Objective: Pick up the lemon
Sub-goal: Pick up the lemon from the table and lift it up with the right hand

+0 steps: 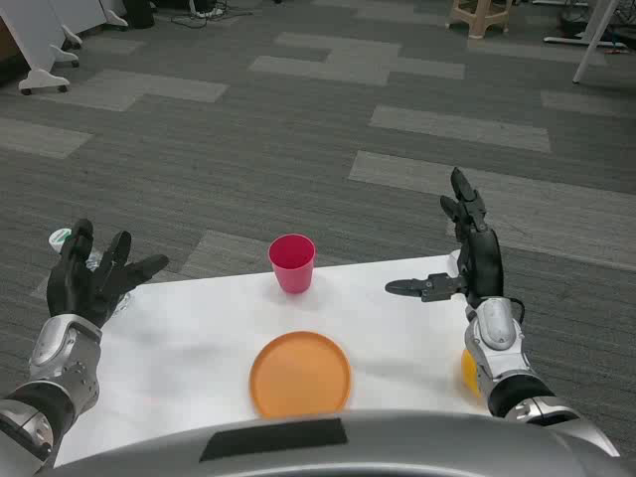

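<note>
Right hand (475,260) is raised over the right edge of the white table (189,348), fingers spread and pointing up and away, thumb stuck out to the left, and nothing in it; I judge it is held high and wide so that it can come down over the lemon (469,370), which lies near the right edge of the table, just below and behind the silver forearm. Only a yellow sliver of that lemon shows at the left of the wrist, the rest being covered by the arm, so its shape and how it sits cannot be made out. Farther left, near the middle of the table, an orange plate (299,374) lies flat and bare, and beyond it a pink cup (292,263) stands upright and open near the far edge; both are well apart from the lemon and seem unlikely to hinder the reach. Left hand (94,273) hovers at the far left corner of the table, likewise empty with its fingers fanned, waiting out of the way. Behind its fingers something small with a white and green top peeks out, too hidden to name.
</note>
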Robot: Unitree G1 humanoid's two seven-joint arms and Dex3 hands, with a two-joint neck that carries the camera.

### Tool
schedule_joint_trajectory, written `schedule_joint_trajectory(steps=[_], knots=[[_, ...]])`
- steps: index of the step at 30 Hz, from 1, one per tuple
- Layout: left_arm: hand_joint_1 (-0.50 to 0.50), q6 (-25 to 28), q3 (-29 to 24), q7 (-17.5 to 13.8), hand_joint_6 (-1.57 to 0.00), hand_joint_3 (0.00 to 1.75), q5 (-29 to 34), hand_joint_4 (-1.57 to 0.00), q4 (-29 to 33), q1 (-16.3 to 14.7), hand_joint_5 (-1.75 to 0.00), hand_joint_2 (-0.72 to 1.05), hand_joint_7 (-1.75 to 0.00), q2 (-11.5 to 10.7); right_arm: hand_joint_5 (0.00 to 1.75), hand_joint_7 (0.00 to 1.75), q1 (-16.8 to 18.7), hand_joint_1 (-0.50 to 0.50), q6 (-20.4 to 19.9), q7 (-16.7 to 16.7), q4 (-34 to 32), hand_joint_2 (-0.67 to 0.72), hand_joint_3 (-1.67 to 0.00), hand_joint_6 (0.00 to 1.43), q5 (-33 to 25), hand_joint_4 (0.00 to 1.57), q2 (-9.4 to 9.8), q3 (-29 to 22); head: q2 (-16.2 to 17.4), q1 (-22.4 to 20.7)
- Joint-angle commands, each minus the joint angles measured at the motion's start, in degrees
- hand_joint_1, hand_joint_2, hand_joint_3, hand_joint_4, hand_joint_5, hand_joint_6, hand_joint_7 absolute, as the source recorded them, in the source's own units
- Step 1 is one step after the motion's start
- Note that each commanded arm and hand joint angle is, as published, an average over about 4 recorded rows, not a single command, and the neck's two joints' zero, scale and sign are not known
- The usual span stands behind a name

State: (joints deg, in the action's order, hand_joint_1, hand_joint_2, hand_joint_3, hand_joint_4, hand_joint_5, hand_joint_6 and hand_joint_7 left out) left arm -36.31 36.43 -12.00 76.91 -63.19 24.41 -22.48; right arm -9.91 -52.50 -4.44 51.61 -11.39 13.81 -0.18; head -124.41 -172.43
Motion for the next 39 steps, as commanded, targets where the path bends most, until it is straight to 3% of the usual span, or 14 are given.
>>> schedule_joint_trajectory(steps=[1, 3, 12, 16, 28, 34, 39], knots=[[0.5, -0.25, 0.05, -0.13, 0.0, 0.09, -0.36, 0.0, 0.08, 0.02, 0.0, 1.05, 0.0, -0.99, 0.48, 0.0, -2.3, -0.08, 1.35, 3.39, 0.78, 0.22, -0.32, 0.0, -1.7, 0.0, 2.53, 2.23, 4.35, 2.88], [0.5, -0.25, 0.05, -0.13, 0.0, 0.09, -0.36, 0.0, 0.08, 0.02, 0.0, 1.05, 0.0, -0.99, 0.48, 0.0, -2.26, -0.08, 1.35, 3.39, 0.78, 0.22, -0.32, 0.0, -1.7, 0.0, 2.53, 2.2, 2.63, 1.92], [0.5, -0.25, -0.04, -0.13, 0.0, 0.09, -0.36, 0.0, 0.08, 0.02, 0.0, 1.05, 0.0, -0.88, 0.48, 0.0, -2.17, -0.08, 1.35, 3.41, 0.67, 0.22, -0.32, 0.0, -2.23, 0.0, 2.53, 2.27, 2.91, 3.28], [0.5, -0.25, -0.04, -0.13, 0.0, 0.09, -0.36, 0.0, 0.08, 0.02, 0.0, 1.05, 0.0, -0.85, 0.48, 0.0, -2.13, -0.08, 1.35, 3.47, 0.6, 0.22, -0.32, 0.0, -2.23, 0.0, 2.53, 2.07, 2.81, 15.06], [0.5, 0.1, 0.53, -0.13, 0.0, 0.09, -0.45, 0.0, -0.09, 0.51, 0.0, 1.05, 0.0, -0.81, 0.48, 0.0, -0.76, -0.08, 1.35, 3.63, 0.4, 0.22, -0.24, 0.0, -2.61, 0.0, 2.62, -0.09, 0.81, 33.51], [0.5, 0.3, 1.43, -0.13, 0.0, 0.09, -0.45, 0.0, -0.09, 1.43, 0.0, 1.05, 0.0, -0.88, 0.58, 0.0, 1.04, -0.06, 1.35, 4.2, -0.5, 0.22, -0.24, 0.0, -3.0, 0.0, 2.86, -1.21, 1.12, 37.59], [0.5, 0.65, 2.05, -0.11, 0.0, 0.09, -0.36, 0.0, -0.14, 2.15, 0.0, 1.05, 0.0, -0.9, 0.53, 0.0, 4.71, 0.02, 1.24, 4.44, -1.51, 0.44, -0.12, 0.0, -3.16, 0.0, 3.13, -4.7, 1.1, 37.94]])
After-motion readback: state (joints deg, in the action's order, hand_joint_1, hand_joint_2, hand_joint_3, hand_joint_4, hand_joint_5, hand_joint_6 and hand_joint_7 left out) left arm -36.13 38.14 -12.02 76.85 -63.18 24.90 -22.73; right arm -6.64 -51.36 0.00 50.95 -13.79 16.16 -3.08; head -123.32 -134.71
